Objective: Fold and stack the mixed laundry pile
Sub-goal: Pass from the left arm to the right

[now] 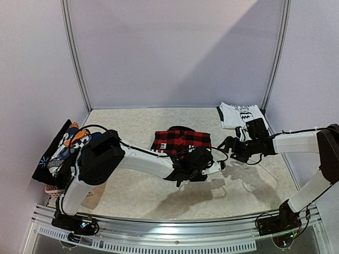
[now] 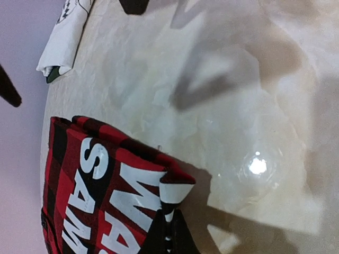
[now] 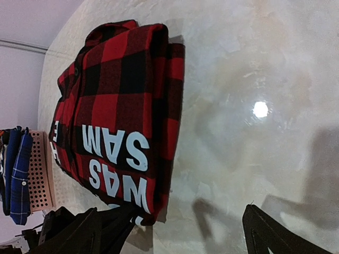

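- Plaid shirt [image 1: 180, 140], red and black with white lettering, lies folded at centre frame on the table [image 1: 132, 121] in the top view.
- Left gripper [image 2: 169, 222] is clamped on one corner of the plaid shirt, at the bottom edge of its wrist view. The pinched corner shows a white-and-black band and throws a shadow on the table beside it.
- Right gripper [image 3: 192, 209] is spread wide, with one dark finger at the lower left and the other at the lower right of its wrist view. The left finger is clear of the plaid shirt.
- White T-shirt [image 1: 241, 114] with dark print lies folded at the upper right of the top view, well apart from the plaid shirt and near the back wall.
- Pile [image 1: 66, 148] of navy, blue plaid and orange-patterned garments sits at the left edge of the top view, on a perforated pinkish basket [image 3: 39, 169].
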`<control>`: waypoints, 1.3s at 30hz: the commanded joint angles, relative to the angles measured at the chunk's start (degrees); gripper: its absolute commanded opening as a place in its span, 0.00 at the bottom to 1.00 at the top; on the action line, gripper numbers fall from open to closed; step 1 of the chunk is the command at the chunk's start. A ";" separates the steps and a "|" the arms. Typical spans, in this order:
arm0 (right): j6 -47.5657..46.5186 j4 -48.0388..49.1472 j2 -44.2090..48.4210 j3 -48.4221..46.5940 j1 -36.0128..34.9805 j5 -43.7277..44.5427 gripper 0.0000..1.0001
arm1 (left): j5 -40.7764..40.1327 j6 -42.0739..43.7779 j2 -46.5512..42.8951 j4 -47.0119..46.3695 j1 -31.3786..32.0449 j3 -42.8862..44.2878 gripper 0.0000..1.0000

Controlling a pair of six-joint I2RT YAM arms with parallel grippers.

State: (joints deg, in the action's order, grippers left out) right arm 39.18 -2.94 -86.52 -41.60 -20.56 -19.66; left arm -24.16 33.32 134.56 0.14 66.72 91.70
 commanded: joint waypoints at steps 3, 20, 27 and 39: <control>3.45 6.63 -5.94 -3.81 0.26 -7.81 0.95 | 6.40 -5.98 -8.52 -6.52 -2.76 -6.75 0.00; 11.31 19.24 -23.26 -9.99 0.16 -18.39 0.92 | 9.16 -11.85 -12.82 -13.02 -3.09 -13.49 0.00; 15.32 24.32 -27.47 -10.96 0.16 -19.98 0.81 | 10.31 -13.69 -13.43 -14.73 -3.09 -14.65 0.00; 19.12 31.87 -32.64 -12.97 0.17 -22.66 0.50 | 12.20 -16.13 -14.56 -15.67 -3.09 -16.52 0.00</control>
State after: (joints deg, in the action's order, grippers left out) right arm 56.55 25.65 -116.99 -53.74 -20.56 -41.19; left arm -13.58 18.59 123.22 -13.52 64.12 76.23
